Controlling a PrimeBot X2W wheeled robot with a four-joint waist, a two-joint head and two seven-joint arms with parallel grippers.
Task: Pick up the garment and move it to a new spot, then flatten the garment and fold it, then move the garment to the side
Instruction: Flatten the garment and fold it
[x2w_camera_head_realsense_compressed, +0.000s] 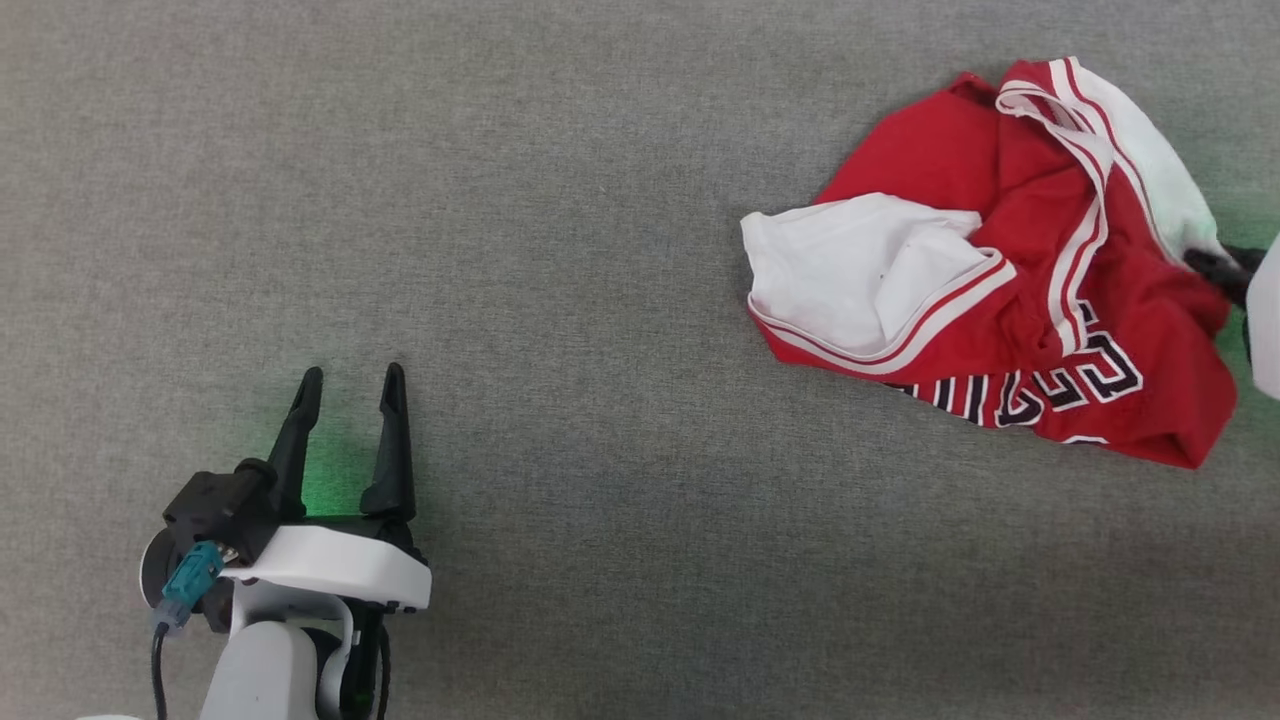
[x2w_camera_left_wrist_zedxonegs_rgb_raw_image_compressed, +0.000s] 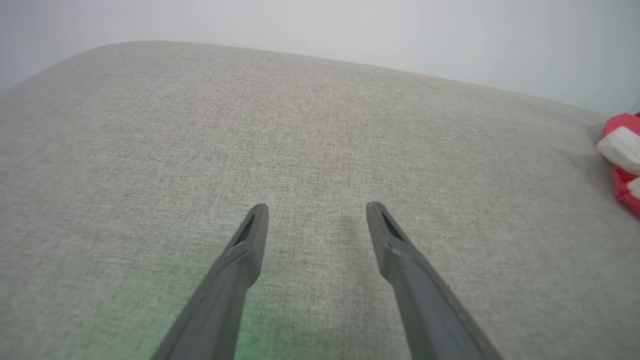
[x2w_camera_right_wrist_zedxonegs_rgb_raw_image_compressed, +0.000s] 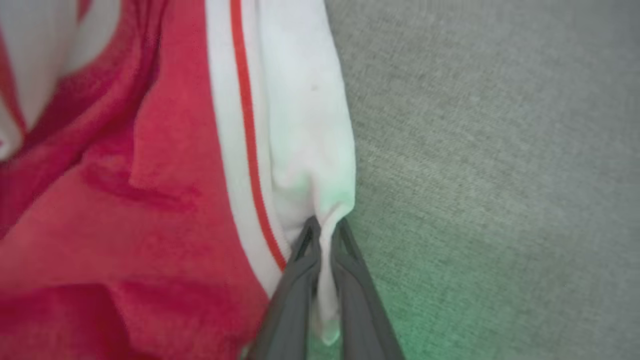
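Red shirt (x2w_camera_head_realsense_compressed: 1010, 200) lies crumpled at right on grey cloth (x2w_camera_head_realsense_compressed: 500, 200), white stripe-trimmed sleeves flopped over it, black white-outlined print partly showing along near edge.

Soft matt cloth — garment (x2w_camera_head_realsense_compressed: 1010, 300); coarse grey weave — surface (x2w_camera_head_realsense_compressed: 500, 200).

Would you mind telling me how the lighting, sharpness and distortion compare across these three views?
Head view: sharp, evenly lit, with a green glow on the grey surface by the left jaws. Left wrist view: wide-angle bending curves the surface's far edge; green tint at the bottom. Right wrist view: soft, the shirt blurred, green tint on its sleeve by the right jaws.
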